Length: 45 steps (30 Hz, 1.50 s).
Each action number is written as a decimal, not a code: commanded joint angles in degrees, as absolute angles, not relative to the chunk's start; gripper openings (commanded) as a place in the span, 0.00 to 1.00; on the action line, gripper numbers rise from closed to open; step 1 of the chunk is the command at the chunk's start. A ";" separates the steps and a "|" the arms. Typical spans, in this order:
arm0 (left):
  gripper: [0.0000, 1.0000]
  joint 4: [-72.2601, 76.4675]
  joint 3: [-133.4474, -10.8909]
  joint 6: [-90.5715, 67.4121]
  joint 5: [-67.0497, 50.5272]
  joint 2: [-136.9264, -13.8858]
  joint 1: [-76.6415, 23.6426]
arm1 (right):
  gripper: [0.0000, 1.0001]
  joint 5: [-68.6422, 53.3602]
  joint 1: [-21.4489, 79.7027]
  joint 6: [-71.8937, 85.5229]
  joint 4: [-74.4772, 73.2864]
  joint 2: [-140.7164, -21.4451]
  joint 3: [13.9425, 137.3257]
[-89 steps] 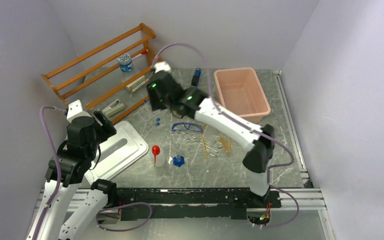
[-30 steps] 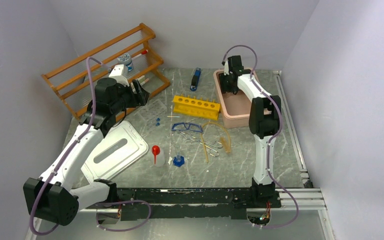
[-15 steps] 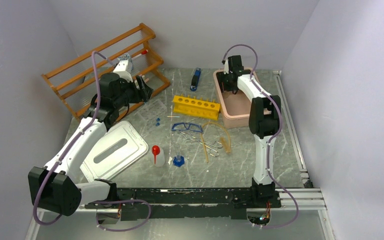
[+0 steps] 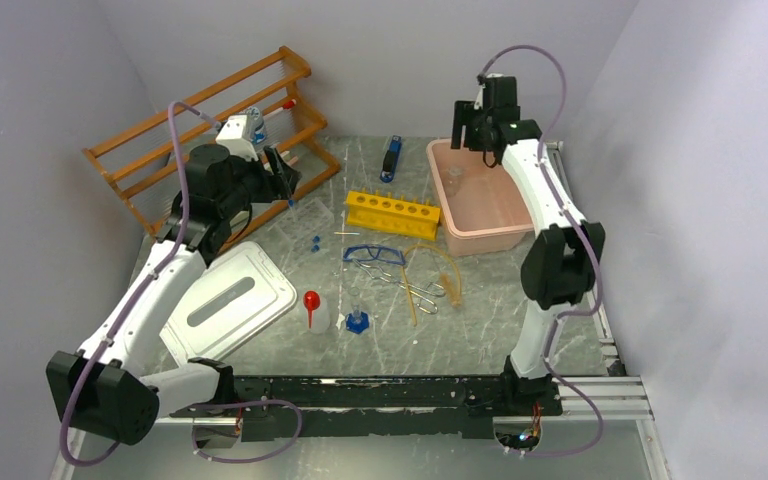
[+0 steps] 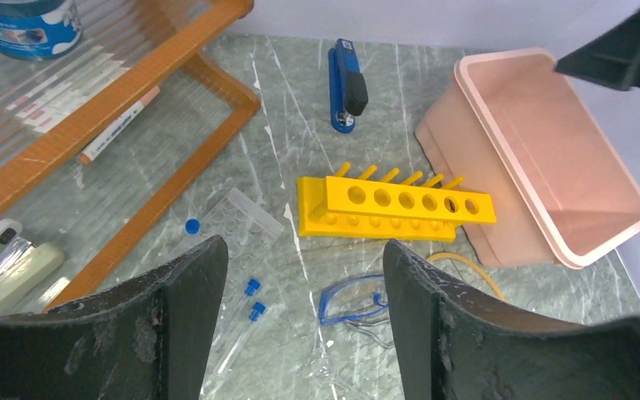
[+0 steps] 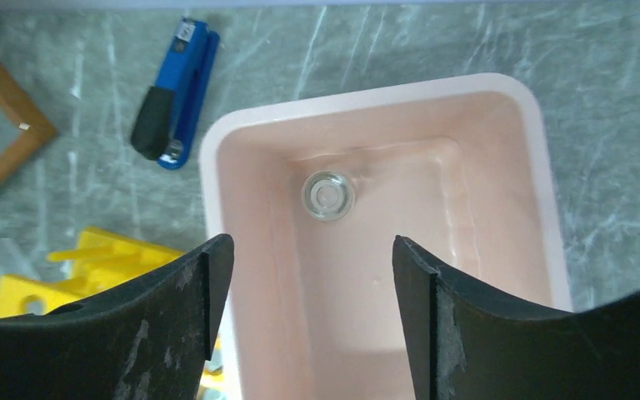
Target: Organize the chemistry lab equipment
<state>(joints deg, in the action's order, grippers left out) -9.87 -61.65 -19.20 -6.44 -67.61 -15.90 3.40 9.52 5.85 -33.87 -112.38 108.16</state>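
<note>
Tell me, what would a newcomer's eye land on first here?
The bright yellow tube rack in the middle of the table stands out, with a pink tub just to its right. The right gripper hovers open above that tub, where a small clear round item lies.

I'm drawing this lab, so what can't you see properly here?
- Round clear glass thing in the pink plastic tub: too small in the top view.
- Yellow plastic tube rack: right wrist view, right gripper's finger and the edge cut it off.
- Blue-framed clear goggles: left wrist view, partly behind left gripper's finger.
- Blue-and-white can: left wrist view, top edge cuts it.
</note>
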 commanded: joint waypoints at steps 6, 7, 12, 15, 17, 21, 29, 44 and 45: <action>0.74 -13.37 -61.77 -18.61 3.71 -63.54 -16.49 | 0.74 6.95 21.55 13.96 -40.47 -95.50 102.65; 0.74 -14.34 -62.36 -18.57 5.54 -63.69 -16.71 | 0.76 8.83 25.13 14.07 -40.57 -93.94 101.74; 0.74 -20.53 -65.49 -19.42 19.42 -62.02 -17.66 | 0.84 13.45 40.44 19.86 -41.39 -88.85 97.25; 0.76 -24.90 -68.32 -20.57 29.14 -61.13 -17.67 | 0.87 16.09 49.17 23.04 -40.40 -88.21 94.08; 0.77 -26.48 -70.51 -20.44 32.55 -60.25 -17.75 | 0.88 16.99 54.02 25.01 -41.12 -89.98 94.05; 0.77 -27.13 -73.92 -19.06 35.11 -59.03 -17.99 | 0.90 20.63 62.49 25.61 -45.13 -95.63 97.05; 0.78 -26.46 -79.76 -16.72 30.97 -57.87 -18.50 | 0.93 16.96 71.35 24.90 -44.01 -103.94 97.25; 0.78 -26.25 -79.90 -17.69 25.17 -57.01 -18.54 | 0.75 14.72 73.48 24.58 -43.64 -113.28 96.45; 0.78 -26.23 -79.71 -18.55 24.60 -57.04 -18.54 | 0.73 14.53 73.42 24.52 -43.32 -113.67 96.42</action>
